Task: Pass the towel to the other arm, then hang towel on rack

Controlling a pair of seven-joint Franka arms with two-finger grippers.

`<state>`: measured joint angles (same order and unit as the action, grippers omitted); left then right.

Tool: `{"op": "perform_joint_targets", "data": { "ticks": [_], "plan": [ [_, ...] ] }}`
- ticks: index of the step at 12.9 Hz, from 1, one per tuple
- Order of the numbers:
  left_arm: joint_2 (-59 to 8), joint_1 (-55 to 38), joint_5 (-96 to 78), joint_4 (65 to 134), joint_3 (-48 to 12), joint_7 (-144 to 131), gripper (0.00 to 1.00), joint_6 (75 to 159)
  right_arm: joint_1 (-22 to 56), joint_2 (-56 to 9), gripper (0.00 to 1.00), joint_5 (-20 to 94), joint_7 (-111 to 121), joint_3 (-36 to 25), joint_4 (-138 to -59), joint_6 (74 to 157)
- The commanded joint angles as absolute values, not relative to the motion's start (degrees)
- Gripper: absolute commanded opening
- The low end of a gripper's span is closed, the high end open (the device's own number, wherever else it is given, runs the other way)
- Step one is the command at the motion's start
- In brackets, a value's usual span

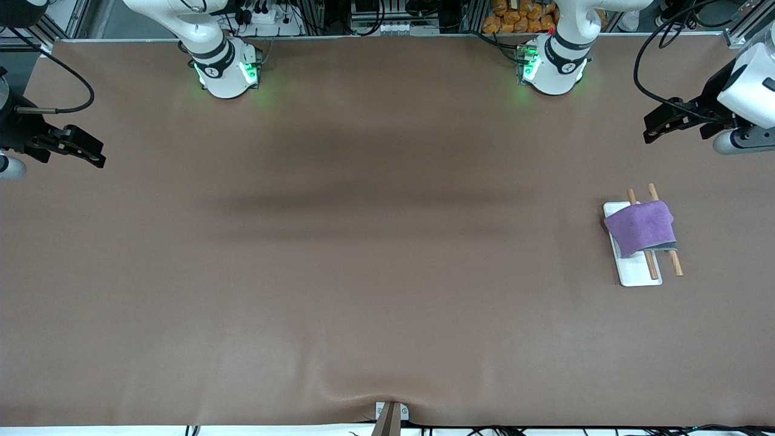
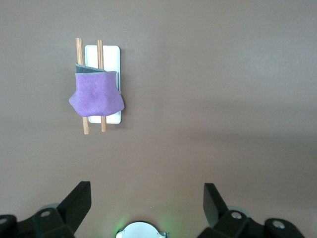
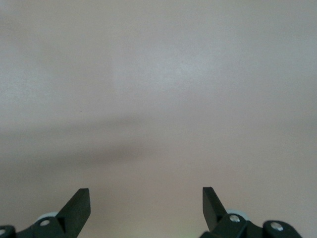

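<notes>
Small purple soft-fabric towel with dark grey underside (image 1: 640,226) draped over the two thin wooden rods of the white-based rack (image 1: 638,272), at about three o'clock on the brown table (image 1: 363,242), toward the left arm's end. Judged light, limp, non-slippery, prone to sagging; best pinched at a free hanging edge. Left gripper (image 1: 657,124) parked above the table at two o'clock, fingers spread wide, empty. Right gripper (image 1: 91,152) waiting at ten o'clock, likewise spread and empty. Crossbar hidden under cloth; both arms cut off by frame edges.
</notes>
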<state>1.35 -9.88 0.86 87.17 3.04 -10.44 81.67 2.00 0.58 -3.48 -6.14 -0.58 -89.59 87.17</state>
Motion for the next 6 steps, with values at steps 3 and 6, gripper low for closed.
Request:
{"op": "perform_joint_targets", "data": {
  "ticks": [3, 6],
  "plan": [
    [0.88, -8.88, 1.41, 85.43, 1.93, -9.93, 1.00, 80.16, 1.85, 2.20, 1.00, -3.78, -5.54, -0.53, -91.14, 87.98],
    [1.05, -8.96, 1.41, 85.60, 1.93, -10.11, 1.00, 80.07, 2.02, 2.20, 1.00, -3.78, -5.54, -0.44, -91.14, 88.07]
  ]
}}
